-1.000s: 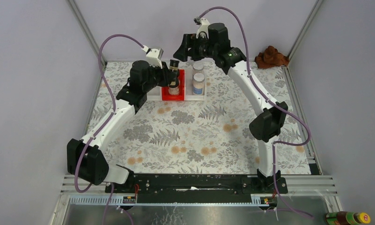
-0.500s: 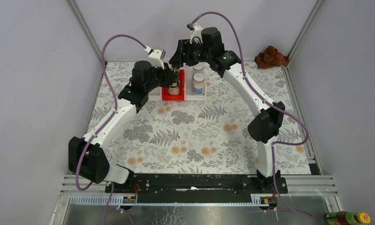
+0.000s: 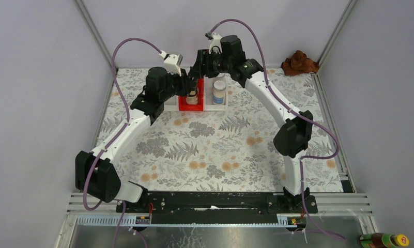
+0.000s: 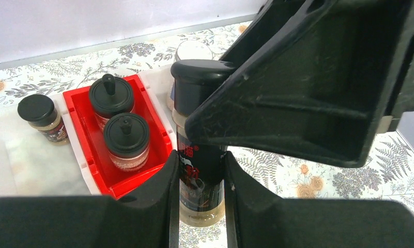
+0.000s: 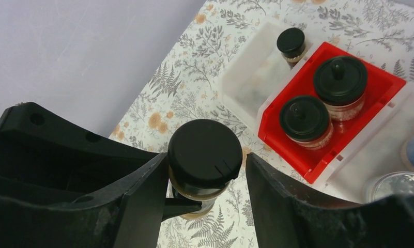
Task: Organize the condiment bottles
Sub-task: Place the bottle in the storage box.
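**Q:** What does your left claw (image 4: 200, 161) have?

**A:** It is clamped on the slim dark-brown bottle (image 4: 199, 175). My two fingers press its labelled body low down, and it stands upright between them.

**Q:** And your right claw (image 5: 205, 161)?

**A:** It sits over the same bottle from above, with a finger on either side of the black cap (image 5: 204, 150). They are very close to the cap. I cannot tell whether they press it or just flank it.

**Q:** Where is that bottle?

**A:** It is held up in the air above the red bin (image 5: 383, 76).

**Q:** What about the other bottles?

**A:** Two clear domed-cap jars (image 5: 340, 80) (image 5: 304, 118) stand one behind the other inside the red bin. A small black-capped jar stands in the white compartment (image 5: 246, 85) against one side of the bin. A silver-lidded jar (image 3: 219, 94) with a blue label stands in the white section on the bin's other side.
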### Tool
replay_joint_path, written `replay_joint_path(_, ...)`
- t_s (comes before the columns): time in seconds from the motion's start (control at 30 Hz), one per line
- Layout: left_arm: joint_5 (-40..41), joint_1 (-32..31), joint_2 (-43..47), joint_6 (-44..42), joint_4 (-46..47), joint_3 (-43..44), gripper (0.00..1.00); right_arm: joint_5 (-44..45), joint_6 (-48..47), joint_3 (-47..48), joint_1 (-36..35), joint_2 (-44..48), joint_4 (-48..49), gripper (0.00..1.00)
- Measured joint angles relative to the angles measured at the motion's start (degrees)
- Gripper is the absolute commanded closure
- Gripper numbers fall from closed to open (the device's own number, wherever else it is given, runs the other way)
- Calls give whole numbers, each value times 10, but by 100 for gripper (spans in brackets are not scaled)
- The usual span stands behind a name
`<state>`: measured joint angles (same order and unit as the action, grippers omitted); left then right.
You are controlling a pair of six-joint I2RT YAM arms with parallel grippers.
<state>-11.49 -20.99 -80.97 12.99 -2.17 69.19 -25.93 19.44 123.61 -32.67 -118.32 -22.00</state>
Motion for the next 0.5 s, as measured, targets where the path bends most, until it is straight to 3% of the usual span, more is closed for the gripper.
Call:
replay_joint_path(0.17, 3, -3, 1, 0, -1, -2, 99, -10, 6, -12, 0, 1, 2, 43)
replay_joint_path(0.5, 10, -9, 17, 0, 1, -9, 99, -16, 10, -14, -1, 8, 4, 35)
